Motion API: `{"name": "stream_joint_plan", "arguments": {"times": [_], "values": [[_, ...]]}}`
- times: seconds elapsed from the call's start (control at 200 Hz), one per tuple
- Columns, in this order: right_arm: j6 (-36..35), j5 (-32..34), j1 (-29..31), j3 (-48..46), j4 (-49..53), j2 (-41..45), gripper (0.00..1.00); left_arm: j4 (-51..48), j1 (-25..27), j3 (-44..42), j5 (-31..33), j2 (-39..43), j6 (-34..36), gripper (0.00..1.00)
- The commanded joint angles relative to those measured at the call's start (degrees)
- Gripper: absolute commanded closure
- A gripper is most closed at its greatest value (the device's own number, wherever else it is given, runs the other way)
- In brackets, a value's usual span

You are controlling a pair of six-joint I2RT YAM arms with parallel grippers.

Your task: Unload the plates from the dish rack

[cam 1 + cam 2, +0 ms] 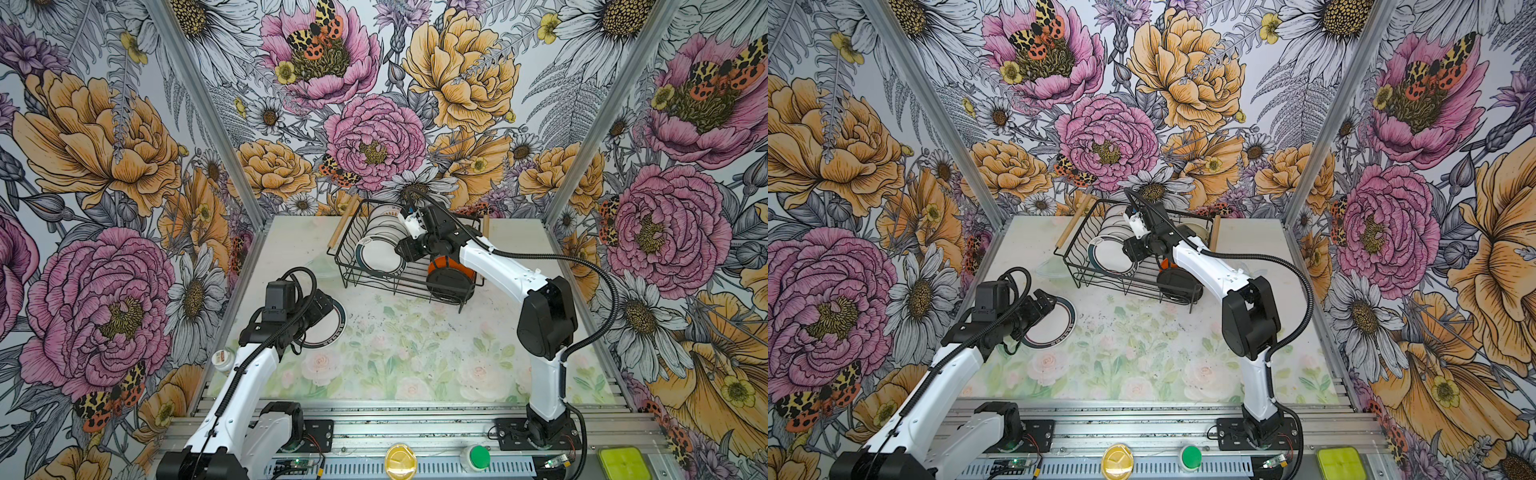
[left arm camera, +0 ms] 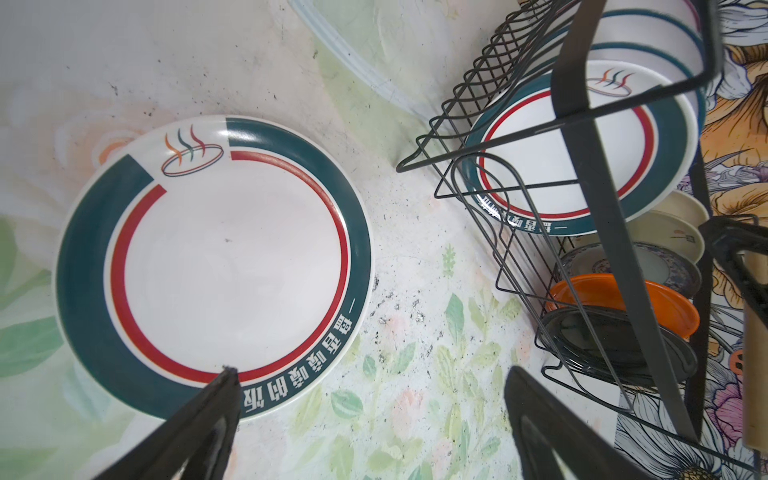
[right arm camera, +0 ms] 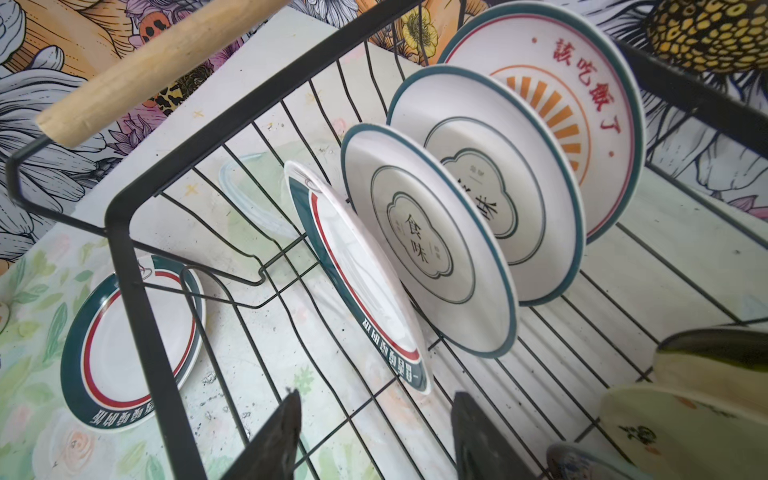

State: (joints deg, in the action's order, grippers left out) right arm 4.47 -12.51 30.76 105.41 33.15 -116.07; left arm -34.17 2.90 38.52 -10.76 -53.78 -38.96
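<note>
The black wire dish rack (image 1: 345, 249) (image 1: 1075, 266) stands at the back of the table with plates upright in its slots. My right gripper (image 3: 377, 394) (image 1: 401, 251) is inside it, open. Just ahead of its fingers leans a white plate with a green and red rim (image 3: 365, 291) (image 1: 380, 257). Behind that stand three teal-rimmed white plates (image 3: 428, 249). An orange plate (image 1: 451, 266) and a black plate (image 1: 449, 286) fill the near end. A matching green and red plate (image 1: 332, 328) (image 2: 232, 266) lies flat on the table. My left gripper (image 2: 370, 371) (image 1: 322, 303) hangs open over its edge, holding nothing.
A pale curved shape is printed on the table left of the rack. A small white jar (image 1: 222, 359) sits by the left arm. Flowered walls close in the table on three sides. A green button (image 1: 478, 457) is on the front rail.
</note>
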Motion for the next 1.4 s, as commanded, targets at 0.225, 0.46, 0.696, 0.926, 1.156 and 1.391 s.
{"name": "stream_joint_plan", "arguments": {"times": [0.225, 0.46, 0.696, 0.926, 1.156, 1.391], "values": [[-5.1, -0.9, 0.1, 5.7, -0.7, -5.8, 0.52, 0.0, 0.4, -0.5, 0.9, 1.2, 2.0, 0.01], [-10.4, -1.9, -0.3, 7.6, -0.5, -8.0, 0.54, 0.0, 0.3, -0.5, 0.5, 1.7, 2.7, 0.01], [-17.4, -1.7, -0.4, 9.6, 0.1, -10.5, 0.59, 0.0, 0.3, -0.8, -0.5, 2.9, 3.5, 0.01], [-22.1, -1.5, -0.6, 12.7, 0.0, -13.8, 0.69, 0.0, 0.3, -1.1, -0.8, 3.8, 3.8, 0.01], [-26.3, -3.2, -0.6, 13.2, 0.0, -15.1, 0.82, -0.3, 0.3, -1.3, -0.7, 4.8, 4.1, 0.01], [-29.4, -4.9, -0.7, 12.5, 0.0, -15.0, 0.95, -0.2, 0.2, -1.1, -0.7, 4.9, 4.2, 0.01]]}}
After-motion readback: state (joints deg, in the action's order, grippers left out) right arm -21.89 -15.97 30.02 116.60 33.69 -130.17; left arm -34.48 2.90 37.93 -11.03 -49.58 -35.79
